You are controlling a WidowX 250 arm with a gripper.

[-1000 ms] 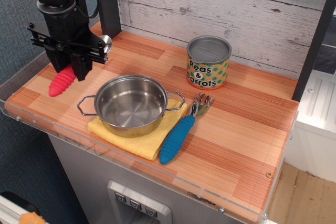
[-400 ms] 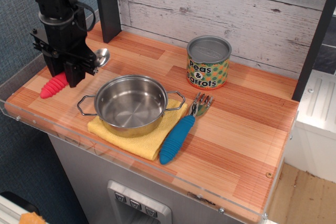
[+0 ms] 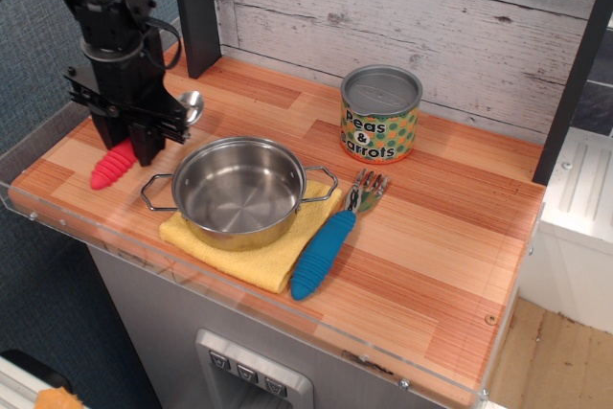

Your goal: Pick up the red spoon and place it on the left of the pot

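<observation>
The red spoon has a ribbed red-pink handle (image 3: 112, 166) sticking out low left of my gripper and a shiny bowl (image 3: 191, 102) sticking out to the upper right. My black gripper (image 3: 140, 144) stands upright over the spoon's middle, just left of the pot, with its fingers closed around the spoon. The handle tip is at or just above the wooden counter; I cannot tell if it touches. The pot (image 3: 239, 191), shallow shiny steel with two wire loop handles, sits on a yellow cloth (image 3: 251, 251) at the counter's front.
A blue-handled fork (image 3: 328, 246) lies right of the pot. A "Peas & Carrots" can (image 3: 380, 114) stands at the back. A dark post (image 3: 196, 9) rises behind my gripper. A clear plastic rim (image 3: 57, 222) edges the counter's front and left.
My gripper, shut on the spoon, swung left and then came back right and lower. The spoon's handle now sits lower, close to the counter left of the pot.
</observation>
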